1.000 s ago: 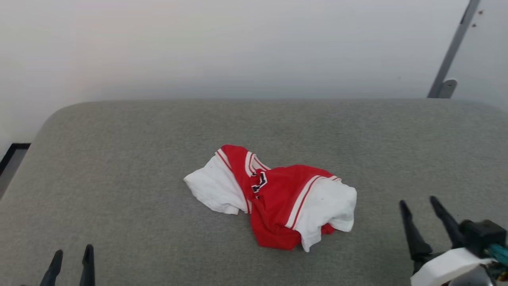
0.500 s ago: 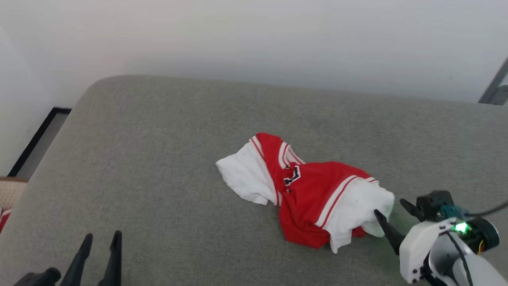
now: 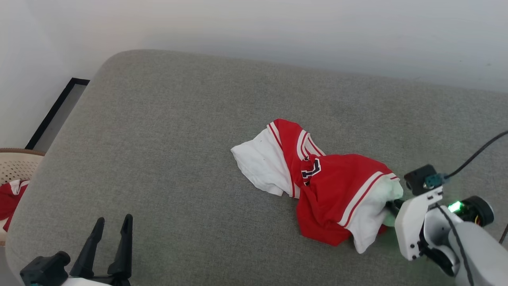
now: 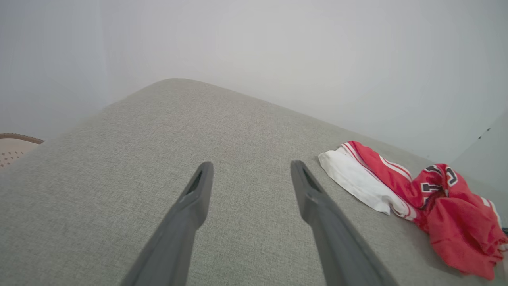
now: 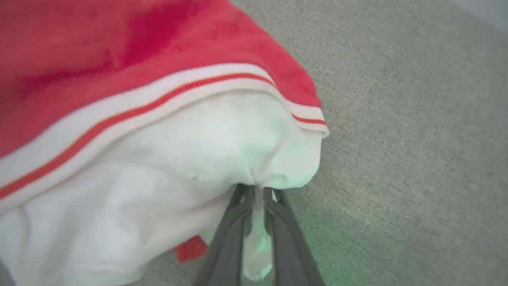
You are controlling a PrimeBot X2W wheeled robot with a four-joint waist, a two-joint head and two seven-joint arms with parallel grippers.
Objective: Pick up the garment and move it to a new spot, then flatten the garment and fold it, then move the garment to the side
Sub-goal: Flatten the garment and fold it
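The garment (image 3: 337, 190) lies crumpled on the grey cushion (image 3: 178, 139): red cloth with two white sleeves, striped trim and black lettering. My right gripper (image 3: 391, 206) is at its right edge, fingertips buried in the white sleeve. In the right wrist view the two fingers (image 5: 234, 222) stand nearly together with a fold of the garment's (image 5: 158, 139) white sleeve pinched between them at the gripper (image 5: 256, 190). My left gripper (image 3: 113, 222) is open near the cushion's front left, well away from the cloth. In the left wrist view that gripper (image 4: 250, 167) is empty, with the garment (image 4: 436, 198) off to its right.
A beige basket (image 3: 16, 167) holding red-and-white cloth (image 3: 10, 198) stands on the floor past the cushion's left edge. A pale wall runs behind the cushion. A black cable (image 3: 476, 155) trails from the right wrist. Bare cushion spreads left and behind the garment.
The head camera has swung, shifting the whole picture. My right gripper has reached in to the garment's right sleeve and closed on it. The left gripper stays open.
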